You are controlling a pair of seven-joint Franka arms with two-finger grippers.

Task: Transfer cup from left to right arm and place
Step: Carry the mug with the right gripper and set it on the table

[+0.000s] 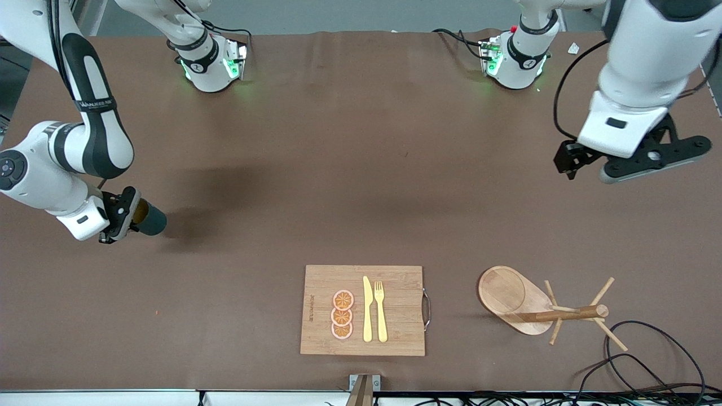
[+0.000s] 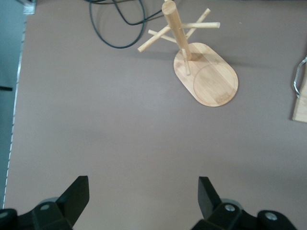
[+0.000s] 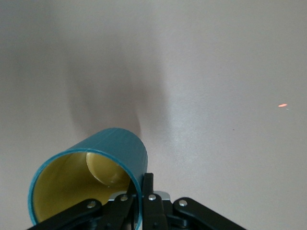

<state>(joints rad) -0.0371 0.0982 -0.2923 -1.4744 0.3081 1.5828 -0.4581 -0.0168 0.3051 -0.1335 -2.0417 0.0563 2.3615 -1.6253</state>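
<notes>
The cup (image 1: 151, 220), dark teal outside and ochre-yellow inside, hangs on its side low over the table at the right arm's end. My right gripper (image 1: 131, 213) is shut on its rim. In the right wrist view the cup (image 3: 112, 148) shows its open mouth, and the right gripper (image 3: 142, 181) pinches the wall with one finger inside and one outside. The cup's handle is hidden. My left gripper (image 1: 637, 160) hangs open and holds nothing, high over the left arm's end of the table. In the left wrist view the left gripper (image 2: 142, 188) spans bare tabletop.
A wooden cutting board (image 1: 395, 282) with orange slices (image 1: 342, 314), a yellow knife (image 1: 367, 310) and a fork (image 1: 381, 310) lies near the front camera. A wooden mug tree (image 1: 569, 313) (image 2: 201, 72) stands toward the left arm's end, with black cables (image 1: 648, 361) beside it.
</notes>
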